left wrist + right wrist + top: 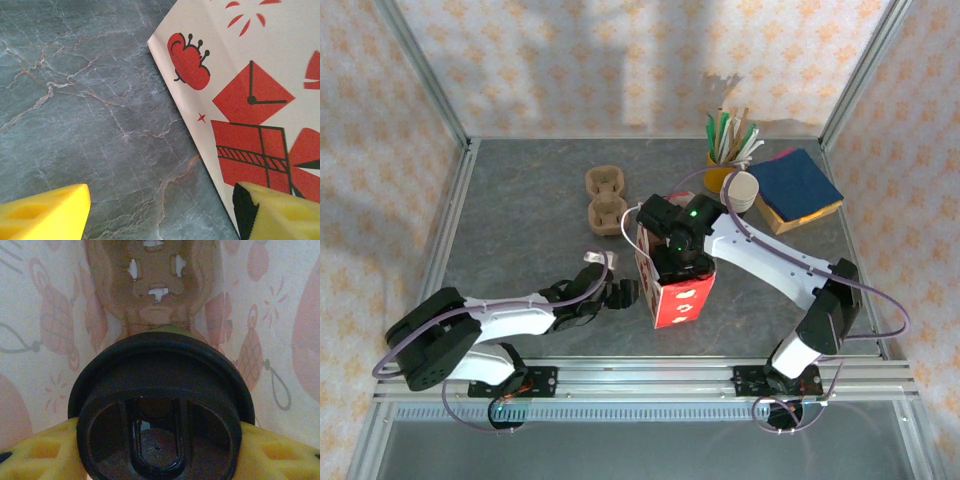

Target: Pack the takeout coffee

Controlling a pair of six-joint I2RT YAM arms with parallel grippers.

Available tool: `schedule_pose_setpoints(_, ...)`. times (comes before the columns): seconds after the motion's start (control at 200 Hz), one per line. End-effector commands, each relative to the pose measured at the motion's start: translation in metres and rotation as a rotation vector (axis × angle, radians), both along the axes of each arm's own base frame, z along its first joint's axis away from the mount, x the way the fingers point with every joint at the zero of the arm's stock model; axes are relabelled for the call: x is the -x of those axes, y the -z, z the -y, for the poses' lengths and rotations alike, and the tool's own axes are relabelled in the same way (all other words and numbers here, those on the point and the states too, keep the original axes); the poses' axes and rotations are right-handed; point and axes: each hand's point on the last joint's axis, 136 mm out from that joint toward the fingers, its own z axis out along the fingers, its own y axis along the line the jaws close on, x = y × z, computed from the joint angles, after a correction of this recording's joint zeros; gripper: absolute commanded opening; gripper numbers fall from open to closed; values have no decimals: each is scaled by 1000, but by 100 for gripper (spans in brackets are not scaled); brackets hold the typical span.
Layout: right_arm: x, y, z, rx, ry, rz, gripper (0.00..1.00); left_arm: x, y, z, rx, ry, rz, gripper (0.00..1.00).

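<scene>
Robot lab booth: aluminium frame (421,70) at left and right edges, patterned panels (620,60) across the top, arms (510,320) bolted at the bottom of the counter (520,230).

White arms (520,318) w/ blk joints (430,345), purple cables (907,320), yellow jaws.

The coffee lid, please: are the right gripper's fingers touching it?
Touching: the right wrist view shows both yellow fingers pressed against the lid at its sides.
</scene>
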Motion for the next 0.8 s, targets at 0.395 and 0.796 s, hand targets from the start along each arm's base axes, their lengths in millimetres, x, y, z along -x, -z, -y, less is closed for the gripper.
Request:
schedule_pose_setpoints(0.395,13,13,4,13,-18,-38,59,-4,3,24,113,11,-27,74)
schedule_pose_setpoints(0.796,10,9,4,16,-20,-29,59,-1,8,17,93,1,-28,74)
